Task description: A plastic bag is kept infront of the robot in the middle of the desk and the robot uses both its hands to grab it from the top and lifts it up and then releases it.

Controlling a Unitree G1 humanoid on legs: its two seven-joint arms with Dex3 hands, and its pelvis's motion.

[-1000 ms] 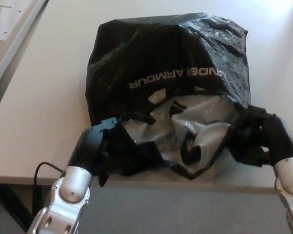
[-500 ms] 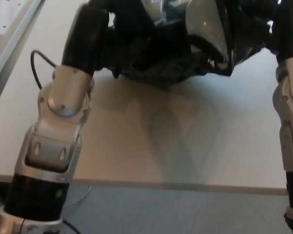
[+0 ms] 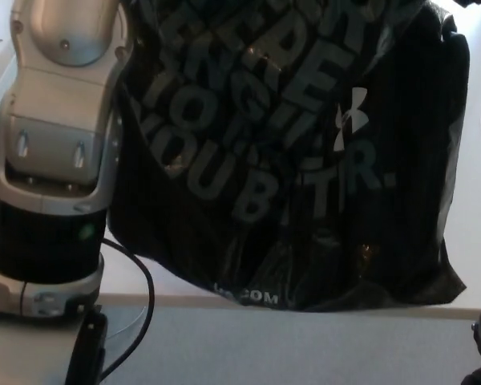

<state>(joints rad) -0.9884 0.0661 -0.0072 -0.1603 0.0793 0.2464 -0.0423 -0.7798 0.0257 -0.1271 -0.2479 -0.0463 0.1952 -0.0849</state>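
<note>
**Bag up high, hands out of sight**

Across nearly the whole frame hangs the plastic bag, black with pale lettering and a small white logo right of centre, its lower edge sagging near the bottom of the picture in front of the table, of which only pale strips show on either side of the bag. At the left edge stands my left forearm, silver and black, rising out of the top of the frame, with a black cable looping beside it. At the far right edge a dark sliver is probably my right arm, though the view there is too narrow to be sure.

Neither of my hands shows; both are above the top of the frame, so I cannot tell whether my fingers are clenched on the bag or slack. From the way the bag hangs spread and taut between the two sides, I judge it is held from the top and lifted clear of the table, with only the release left.

What worries me: the film is thin and slippery. If one side lets go before the other, the bag would swing and could drop off the table's near edge. It could also snag on the cable or my left forearm, which it hangs just beside.
</note>
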